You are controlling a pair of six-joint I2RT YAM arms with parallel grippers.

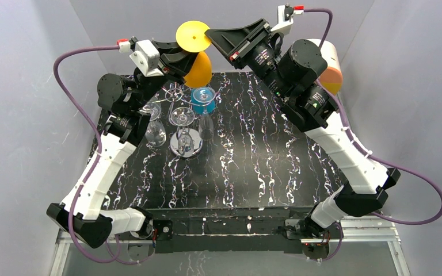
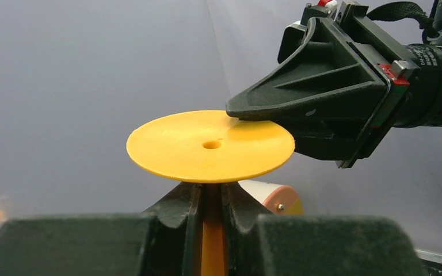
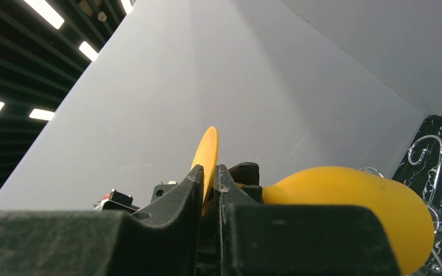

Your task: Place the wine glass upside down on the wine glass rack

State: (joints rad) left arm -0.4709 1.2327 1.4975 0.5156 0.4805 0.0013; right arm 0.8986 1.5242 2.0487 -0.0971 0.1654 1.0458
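Observation:
The yellow wine glass (image 1: 197, 69) is held high over the table's back left, upside down, its round foot (image 1: 192, 35) on top and its bowl below. My left gripper (image 1: 178, 56) is shut on its stem (image 2: 213, 241), just under the foot (image 2: 210, 145). My right gripper (image 1: 210, 39) is shut on the foot's rim (image 3: 207, 152), with the bowl (image 3: 351, 207) below it. The silver wine glass rack (image 1: 185, 144) stands below on its chrome base. One scroll arm (image 3: 426, 150) shows in the right wrist view.
Clear glasses (image 1: 155, 133) and a blue glass (image 1: 203, 99) hang upside down on the rack. A white cylinder with an orange end (image 1: 331, 63) sits behind the right arm. Grey walls enclose the black marbled table (image 1: 265, 167).

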